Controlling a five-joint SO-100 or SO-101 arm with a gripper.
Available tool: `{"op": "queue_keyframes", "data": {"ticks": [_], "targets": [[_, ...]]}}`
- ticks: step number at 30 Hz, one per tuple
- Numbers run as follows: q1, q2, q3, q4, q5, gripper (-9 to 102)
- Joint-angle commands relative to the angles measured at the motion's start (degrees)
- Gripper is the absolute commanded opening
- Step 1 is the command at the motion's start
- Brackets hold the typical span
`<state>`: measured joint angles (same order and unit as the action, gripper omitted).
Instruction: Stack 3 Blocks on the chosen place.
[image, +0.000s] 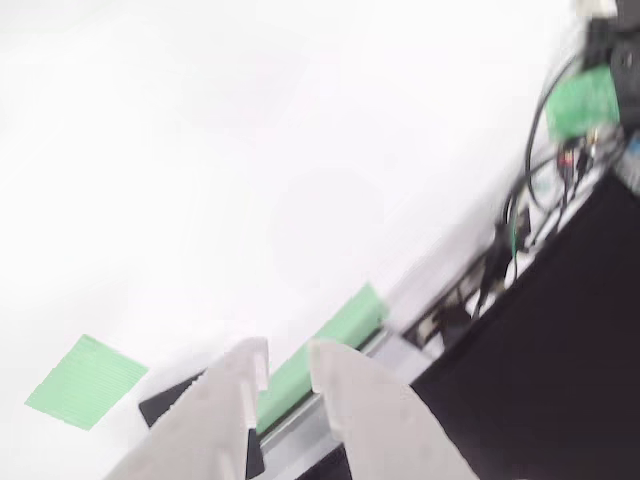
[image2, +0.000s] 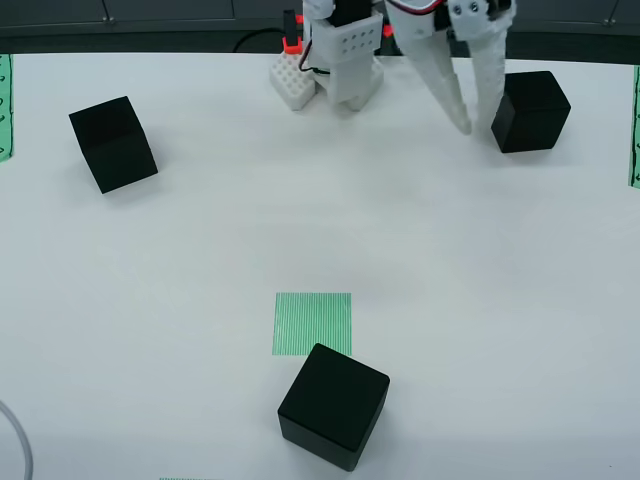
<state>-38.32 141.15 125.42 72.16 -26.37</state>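
Three black cubes are seen on the white table (image2: 200, 250) in the overhead view, and none is stacked yet. Places are given from the green striped square (image2: 313, 324). Far up and to its left lies the left cube (image2: 113, 143), turned a little. Touching the square's lower edge, and partly over it, sits the near cube (image2: 334, 405). Far up and to its right sits the right cube (image2: 530, 111), with the gripper (image2: 479, 126) just beside its left face.

The white fingers (image2: 445, 90) are parted a little and nothing is held between them. It is judged that the right cube is to be picked first. For a good grip, the fingers should be opened wider than the cube, brought down over two flat sides, and closed at the middle so the cube is not tipped.

No brand, label or writing can be read in either view.
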Motion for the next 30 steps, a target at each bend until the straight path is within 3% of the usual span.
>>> {"op": "queue_keyframes", "data": {"ticks": [1, 6, 17, 21, 30], "targets": [[-11.0, -0.8, -4.7, 7.3, -2.5, 0], [-30.3, -0.7, -5.4, 17.5, -4.1, 1], [-33.0, -4.2, -3.3, 17.9, -19.7, 22], [-30.6, -10.0, -0.5, 17.7, -28.7, 24], [-29.0, -10.8, -5.1, 17.9, -31.8, 27]]}}
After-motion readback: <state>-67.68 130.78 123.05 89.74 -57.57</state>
